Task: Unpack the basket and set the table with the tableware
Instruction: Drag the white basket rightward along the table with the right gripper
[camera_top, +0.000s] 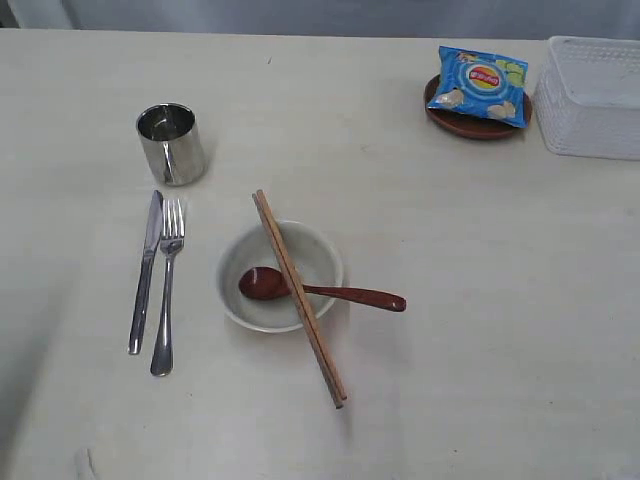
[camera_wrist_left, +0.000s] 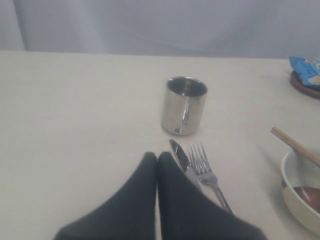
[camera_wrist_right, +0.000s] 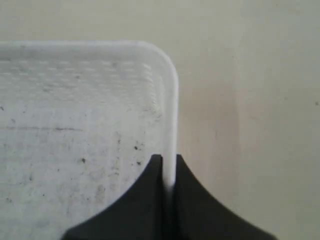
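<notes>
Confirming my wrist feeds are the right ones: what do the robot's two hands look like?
The left hand shows two matte black fingers, broad at the base and curving in to narrow rounded tips. The right hand has the same black tapering fingers. No cables, labels or markings show, and the arms themselves appear in no view.

The left tool (camera_wrist_left: 157, 156) and right tool (camera_wrist_right: 169, 162) each show two smooth, matte black fingers (camera_wrist_left: 132, 202) tapering to narrow tips.
</notes>
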